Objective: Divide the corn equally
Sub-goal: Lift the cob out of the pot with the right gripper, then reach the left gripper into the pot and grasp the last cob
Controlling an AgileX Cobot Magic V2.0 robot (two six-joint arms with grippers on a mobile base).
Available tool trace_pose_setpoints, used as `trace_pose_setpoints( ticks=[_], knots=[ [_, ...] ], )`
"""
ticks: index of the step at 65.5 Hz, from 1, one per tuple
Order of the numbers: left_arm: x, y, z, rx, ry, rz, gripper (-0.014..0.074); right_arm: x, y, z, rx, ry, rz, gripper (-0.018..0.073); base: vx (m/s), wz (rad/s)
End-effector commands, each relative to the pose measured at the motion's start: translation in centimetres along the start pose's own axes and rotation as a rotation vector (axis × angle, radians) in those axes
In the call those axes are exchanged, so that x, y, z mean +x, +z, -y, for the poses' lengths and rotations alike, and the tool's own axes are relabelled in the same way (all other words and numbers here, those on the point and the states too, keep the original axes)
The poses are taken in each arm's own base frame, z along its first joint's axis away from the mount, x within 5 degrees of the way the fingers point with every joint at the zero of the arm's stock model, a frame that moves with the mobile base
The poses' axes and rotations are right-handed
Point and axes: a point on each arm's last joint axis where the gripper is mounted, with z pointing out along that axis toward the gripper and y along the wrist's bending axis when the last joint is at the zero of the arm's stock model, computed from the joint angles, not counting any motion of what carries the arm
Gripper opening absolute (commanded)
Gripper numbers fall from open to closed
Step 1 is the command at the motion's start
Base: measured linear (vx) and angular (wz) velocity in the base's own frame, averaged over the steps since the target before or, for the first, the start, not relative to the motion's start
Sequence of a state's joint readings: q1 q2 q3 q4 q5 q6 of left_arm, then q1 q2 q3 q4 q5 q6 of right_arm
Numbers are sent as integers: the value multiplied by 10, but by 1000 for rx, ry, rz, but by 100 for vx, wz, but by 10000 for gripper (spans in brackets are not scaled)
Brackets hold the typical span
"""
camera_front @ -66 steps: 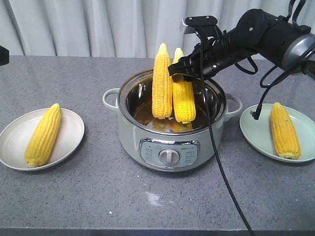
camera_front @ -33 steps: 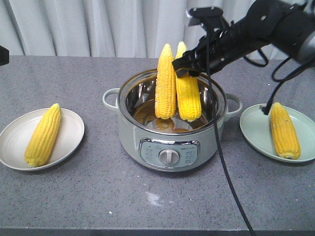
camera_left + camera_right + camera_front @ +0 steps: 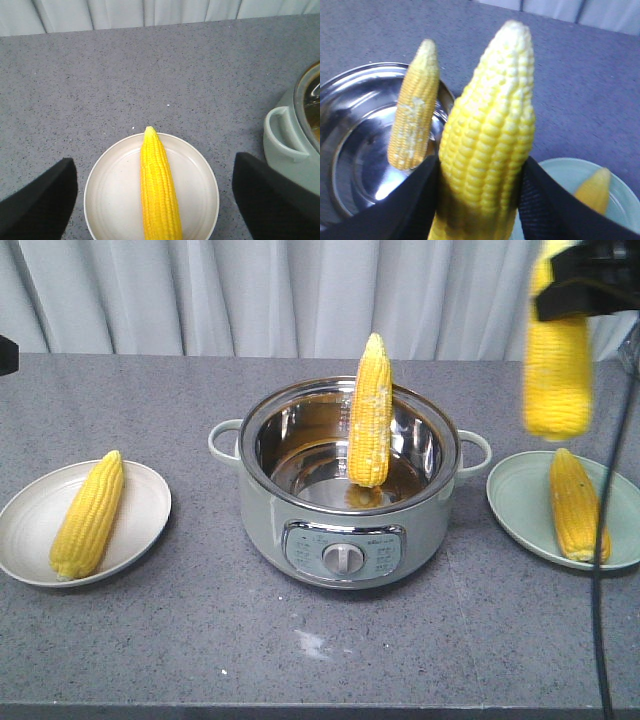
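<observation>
**Mia:** Since a second ago, the right arm is pulling one long yellow bumpy corn cob point(image 3: 557, 370) up out of the pot and swinging it off to the right. Only one tall yellow cob point(image 3: 370, 410) is standing in the pot now, leaning on the far wall.

**Ben:** Where is everything sitting?

**Mia:** The big grey speckled table point(image 3: 200, 640) is holding it all. The round shiny metal cooking pot with pale green sides point(image 3: 268, 530) is sitting in the middle. The flat pale green plate point(image 3: 515, 502) is lying to its right and the flat cream plate point(image 3: 30, 525) to its left. Each plate is carrying one yellow cob lying down, one on the green plate point(image 3: 578, 505) and one on the cream plate point(image 3: 88, 515).

**Ben:** And the lifted cob?

**Mia:** It is hanging in the air, its long way pointing up and down, right over the green plate and above the cob lying there. That lying cob is pointing front to back. I am thinking the hanging one is needing to tip over and come down beside it, not on top.

**Ben:** What are the hands doing?

**Mia:** The right gripper point(image 3: 575, 295) is squeezing the lifted cob tight, with black fingers point(image 3: 415, 200) pressing both sides. The left gripper point(image 3: 155, 205) is hovering over the cream plate, spreading wide and holding nothing.
</observation>
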State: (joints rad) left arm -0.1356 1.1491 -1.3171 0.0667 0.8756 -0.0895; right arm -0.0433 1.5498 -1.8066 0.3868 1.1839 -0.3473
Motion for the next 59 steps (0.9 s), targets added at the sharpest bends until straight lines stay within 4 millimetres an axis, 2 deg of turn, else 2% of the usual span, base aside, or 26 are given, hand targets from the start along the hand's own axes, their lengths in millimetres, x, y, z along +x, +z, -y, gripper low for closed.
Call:
trace_pose_setpoints(
  ticks=[1, 7, 18, 28, 43, 44, 48, 59],
  knots=[
    [-10, -13, 0, 11, -16, 92, 593, 4, -44, 7, 68, 11, 110, 166, 0, 0],
    [-9, -13, 2, 30, -27, 91, 593, 18, -61, 17, 124, 35, 118, 169, 0, 0],
    [-11, -11, 10, 110, -9, 103, 593, 33, -89, 21, 201, 67, 170, 171, 0, 0],
    [-14, 2, 25, 225, 19, 93, 593, 33, -96, 17, 209, 61, 199, 172, 0, 0],
    [-17, 33, 68, 381, 92, 110, 593, 32, -96, 17, 205, 63, 205, 172, 0, 0],
    [-17, 40, 77, 400, 104, 99, 593, 32, -96, 17, 201, 65, 209, 172, 0, 0],
    [-19, 45, 89, 432, 125, 86, 593, 32, -96, 16, 194, 67, 215, 172, 0, 0],
    [-38, 60, 129, 518, 170, 48, 593, 32, -96, 16, 194, 67, 215, 172, 0, 0]
  ],
)
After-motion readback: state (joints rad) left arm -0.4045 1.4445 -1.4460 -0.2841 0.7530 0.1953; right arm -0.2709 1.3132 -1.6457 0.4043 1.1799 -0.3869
